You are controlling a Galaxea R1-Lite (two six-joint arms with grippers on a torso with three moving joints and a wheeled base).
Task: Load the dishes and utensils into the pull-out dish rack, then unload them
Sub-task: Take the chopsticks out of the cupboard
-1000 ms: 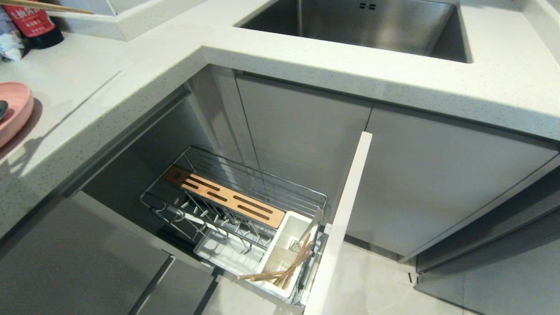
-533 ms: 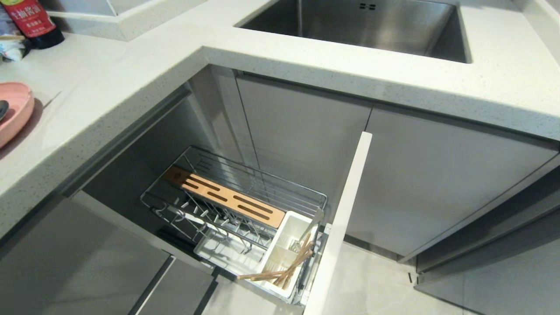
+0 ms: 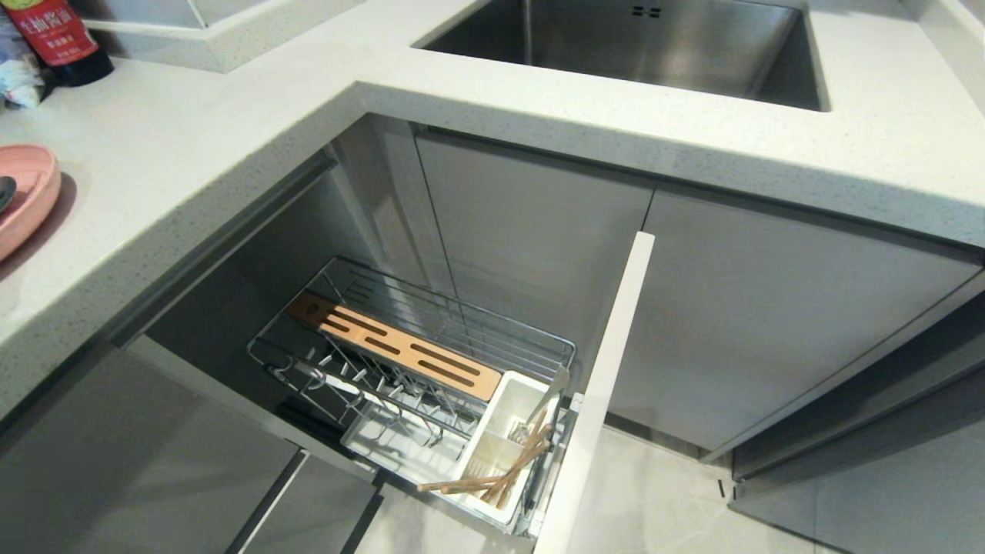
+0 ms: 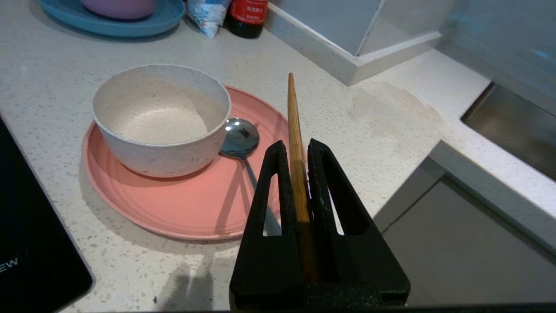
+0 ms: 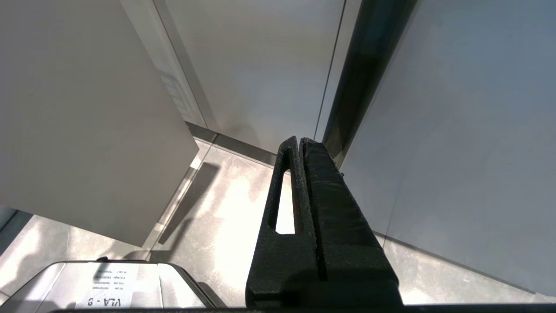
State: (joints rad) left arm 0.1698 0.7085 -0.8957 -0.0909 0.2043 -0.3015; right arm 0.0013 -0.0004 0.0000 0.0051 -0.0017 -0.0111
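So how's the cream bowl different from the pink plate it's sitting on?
The cream bowl is deep and narrow, while the pink plate is flat and far wider. The bowl is speckled off-white; the plate is salmon pink. The bowl rests on the plate, which lies on the counter. Both are round and upright.

A dark bottle (image 3: 58,38) stands at the far left corner of the desk (image 3: 192,138). Its red label carries white Chinese characters, too small to read with certainty. The same bottle shows in the left wrist view, its label again unreadable.

A black panel (image 4: 26,243) set into the desk shows pale letters at its edge, cut off by the frame; only "EW" can be read.

In the right wrist view, a white sticker (image 5: 114,287) on a grey metal surface reads upside down as "VLA - 8", with several lines of finer print above it that cannot be made out.
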